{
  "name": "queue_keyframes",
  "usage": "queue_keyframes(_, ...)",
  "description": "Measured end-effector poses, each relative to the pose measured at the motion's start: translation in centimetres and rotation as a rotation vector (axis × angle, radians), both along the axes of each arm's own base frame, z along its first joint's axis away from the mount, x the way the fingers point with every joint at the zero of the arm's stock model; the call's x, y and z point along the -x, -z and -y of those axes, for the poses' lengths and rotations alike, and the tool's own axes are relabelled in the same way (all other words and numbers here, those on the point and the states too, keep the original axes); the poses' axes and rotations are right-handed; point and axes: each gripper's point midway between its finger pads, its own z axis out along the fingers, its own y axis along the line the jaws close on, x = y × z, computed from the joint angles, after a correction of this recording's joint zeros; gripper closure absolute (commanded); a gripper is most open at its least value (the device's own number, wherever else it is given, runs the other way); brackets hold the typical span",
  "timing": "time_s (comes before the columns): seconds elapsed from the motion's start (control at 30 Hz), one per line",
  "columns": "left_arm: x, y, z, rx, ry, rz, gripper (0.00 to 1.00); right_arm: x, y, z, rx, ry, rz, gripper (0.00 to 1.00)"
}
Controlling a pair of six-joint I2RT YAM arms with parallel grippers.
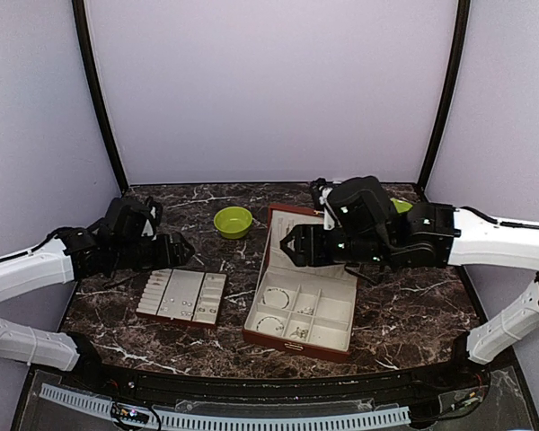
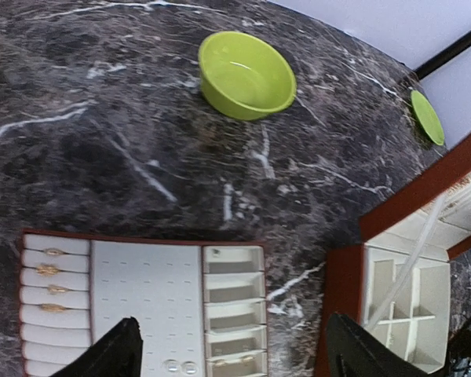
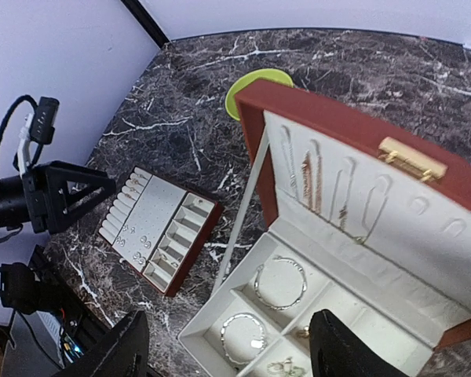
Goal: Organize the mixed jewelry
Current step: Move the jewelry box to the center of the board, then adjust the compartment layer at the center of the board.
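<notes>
The jewelry is tiny silvery and gold pieces. Two silvery bracelets (image 3: 281, 283) lie in compartments of the open red-brown box (image 1: 251, 334), with chains (image 3: 314, 177) hung in its raised lid. Gold rings (image 2: 51, 271) and round studs (image 2: 180, 366) sit on the flat cream tray (image 1: 175, 289). My left gripper (image 1: 184, 249) is open and empty, hovering just behind the tray; in the left wrist view (image 2: 235, 357) its fingers straddle the tray's small compartments. My right gripper (image 1: 286, 244) is open and empty above the box's left side, also seen in the right wrist view (image 3: 229, 349).
A lime-green bowl (image 1: 233, 221) stands behind the tray and box. A lime-green plate (image 1: 400, 205) lies at the back right, mostly hidden by my right arm. The box lid (image 3: 361, 141) stands upright. The dark marble table (image 1: 404, 310) ends at pale walls.
</notes>
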Motion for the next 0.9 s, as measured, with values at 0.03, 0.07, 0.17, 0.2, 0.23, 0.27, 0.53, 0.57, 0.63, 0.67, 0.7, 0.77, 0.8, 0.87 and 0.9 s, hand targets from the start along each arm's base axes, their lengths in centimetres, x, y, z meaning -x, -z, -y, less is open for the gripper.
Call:
queue_keyframes(0.03, -0.2, 0.1, -1.5, 0.000, -0.028, -0.008, 0.12, 0.4, 0.5, -1.2, 0.011, -0.007, -0.014, 0.30)
queue_keyframes(0.07, -0.3, 0.3, -2.6, -0.001, -0.049, -0.016, 0.12, 0.8, 1.0, -2.4, 0.022, -0.012, -0.026, 0.30)
queue_keyframes(0.17, -0.3, 2.0, -6.1, 0.011, -0.115, -0.074, 0.11, 1.7, 2.1, -5.7, 0.045, -0.029, -0.055, 0.31)
queue_keyframes(0.2, -0.1, 2.9, -7.0, 0.008, -0.134, -0.100, 0.10, 1.8, 2.4, -6.8, 0.049, -0.035, -0.063, 0.31)
queue_keyframes(0.23, 0.2, 3.9, -7.8, 0.005, -0.152, -0.125, 0.09, 1.9, 2.8, -7.9, 0.053, -0.037, -0.072, 0.31)
queue_keyframes(0.27, 0.5, 4.7, -8.4, 0.003, -0.165, -0.147, 0.09, 1.9, 3.2, -9.0, 0.057, -0.039, -0.079, 0.31)
queue_keyframes(0.53, 1.5, 6.7, -10.9, -0.023, -0.231, -0.181, 0.07, 0.7, 8.0, -15.0, 0.136, -0.032, -0.138, 0.29)
queue_keyframes(0.57, 1.5, 6.9, -11.1, -0.025, -0.238, -0.181, 0.07, 0.6, 8.4, -15.5, 0.144, -0.032, -0.143, 0.29)
queue_keyframes(0.63, 1.6, 7.5, -11.6, -0.027, -0.253, -0.188, 0.07, 0.3, 9.4, -16.6, 0.163, -0.034, -0.151, 0.29)
queue_keyframes(0.67, 1.7, 7.9, -11.8, -0.027, -0.258, -0.195, 0.07, 0.1, 9.9, -17.1, 0.173, -0.035, -0.156, 0.29)
queue_keyframes(0.7, 1.8, 8.3, -11.9, -0.028, -0.261, -0.205, 0.07, 0.0, 10.5, -17.7, 0.182, -0.037, -0.162, 0.29)
queue_keyframes(0.77, 2.0, 9.1, -11.9, -0.026, -0.259, -0.221, 0.07, -0.1, 11.7, -18.5, 0.204, -0.042, -0.175, 0.29)
queue_keyframes(0.8, 2.1, 9.4, -11.8, -0.022, -0.256, -0.226, 0.07, -0.1, 12.4, -18.8, 0.215, -0.044, -0.182, 0.29)
queue_keyframes(0.87, 2.2, 9.7, -11.6, -0.011, -0.249, -0.228, 0.07, -0.1, 13.8, -19.5, 0.235, -0.050, -0.198, 0.29)
queue_keyframes(0.9, 2.2, 9.7, -11.5, -0.006, -0.246, -0.227, 0.07, -0.2, 14.5, -19.8, 0.243, -0.055, -0.209, 0.29)
